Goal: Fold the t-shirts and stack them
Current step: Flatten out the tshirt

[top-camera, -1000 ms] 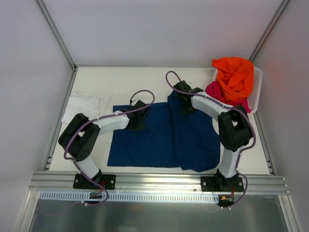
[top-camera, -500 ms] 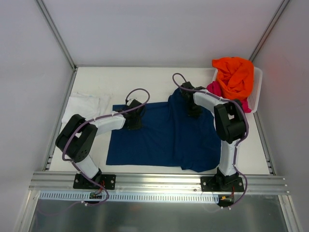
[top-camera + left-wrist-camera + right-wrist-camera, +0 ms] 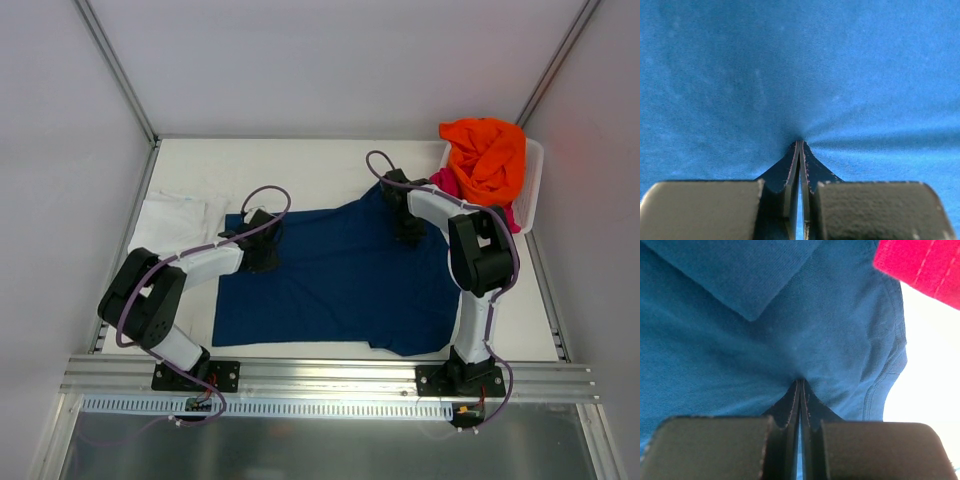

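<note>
Closed tight on a small pinch of the navy blue t-shirt [image 3: 340, 290] at the left gripper [image 3: 799, 146], both dark fingers pressed flat together with only a hairline slit between. Ahead of these tips, fine knitted cloth, smooth and matte, with shallow creases running out from the pinch like rays. Same at the right gripper [image 3: 800, 385]: jaws together, holding a fold of the same shirt, soft wrinkles drawn toward the tips. Just ahead and to the left of the right tips, a turned-over flap of the navy cloth with a pointed corner. To the right of them, a curved stitched hem edge, and past it the bare white table [image 3: 935, 365]. Up and to the right of the right gripper, a corner of the magenta-pink t-shirt [image 3: 920, 265] with a double row of stitching. From above, a wide, roughly rectangular navy t-shirt lying flat on the table, stretched from one gripper to the other, with a slightly bulging corner near the right arm base. On the outer side of the left gripper, a white t-shirt [image 3: 175, 220], flat and lightly wrinkled, just beside the navy edge. On the outer side of the right gripper, a white plastic basket [image 3: 532, 190] with rigid walls, holding the magenta-pink shirt under a crumpled orange t-shirt [image 3: 487, 155] heaped above the rim.
</note>
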